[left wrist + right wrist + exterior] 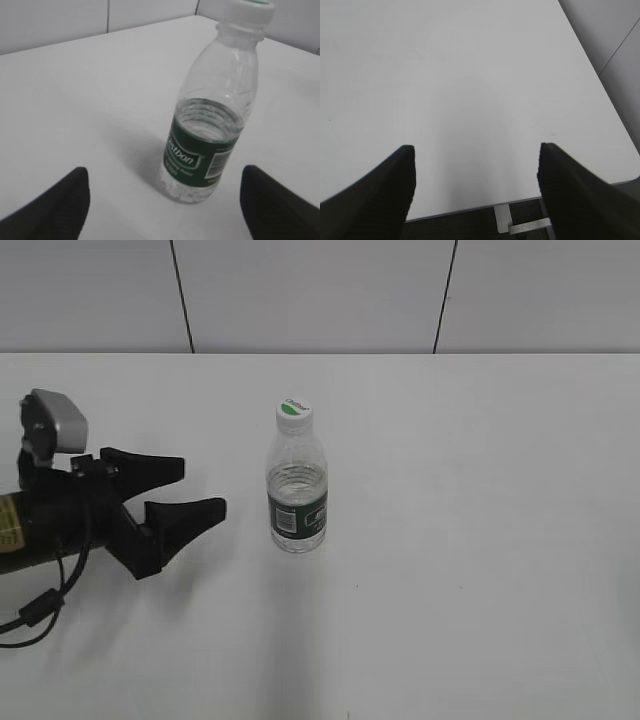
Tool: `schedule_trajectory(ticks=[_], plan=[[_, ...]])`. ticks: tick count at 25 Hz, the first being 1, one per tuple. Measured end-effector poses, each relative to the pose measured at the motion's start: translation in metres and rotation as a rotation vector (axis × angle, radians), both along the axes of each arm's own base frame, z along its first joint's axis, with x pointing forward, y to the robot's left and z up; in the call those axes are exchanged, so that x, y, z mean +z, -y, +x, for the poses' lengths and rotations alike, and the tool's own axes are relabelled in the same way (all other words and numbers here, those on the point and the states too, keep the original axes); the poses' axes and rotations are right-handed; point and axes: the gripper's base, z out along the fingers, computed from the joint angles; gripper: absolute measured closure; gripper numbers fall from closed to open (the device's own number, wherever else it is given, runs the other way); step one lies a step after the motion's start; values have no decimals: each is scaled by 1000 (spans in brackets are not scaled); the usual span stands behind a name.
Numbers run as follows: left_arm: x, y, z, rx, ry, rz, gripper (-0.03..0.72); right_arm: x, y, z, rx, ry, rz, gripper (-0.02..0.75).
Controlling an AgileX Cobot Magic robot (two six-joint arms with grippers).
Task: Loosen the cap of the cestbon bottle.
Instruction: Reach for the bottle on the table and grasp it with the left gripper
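1. I saw the cestbon bottle standing upright near the middle of the white table, with its dark green label band low on the clear body and water inside up to about the top of that band.
2. The cap sat on the neck, white with a green mark on top, and nothing touched it.
3. My left gripper hung to the left of the bottle with its black fingers spread wide and empty, their tips pointing toward the bottle but clear of it.
4. Through the left wrist camera I had the bottle ahead, between the two finger tips and beyond them, and the cap cut off by the top edge.
5. My right gripper was spread apart too, holding nothing, over bare table near its edge; it did not appear in the exterior view.
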Motion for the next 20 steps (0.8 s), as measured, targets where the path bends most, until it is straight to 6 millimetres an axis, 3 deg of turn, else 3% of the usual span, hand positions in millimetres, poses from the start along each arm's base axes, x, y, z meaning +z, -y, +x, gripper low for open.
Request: schedule_trajectory(ticks=[5, 10, 20], plan=[[2, 21, 10, -78, 22, 60, 136, 0, 0, 0, 0, 0, 0, 154], [5, 29, 25, -133, 38, 70, 136, 0, 0, 0, 0, 0, 0, 154], [-19, 54, 47, -299, -11, 17, 136, 0, 0, 0, 0, 0, 0, 154]])
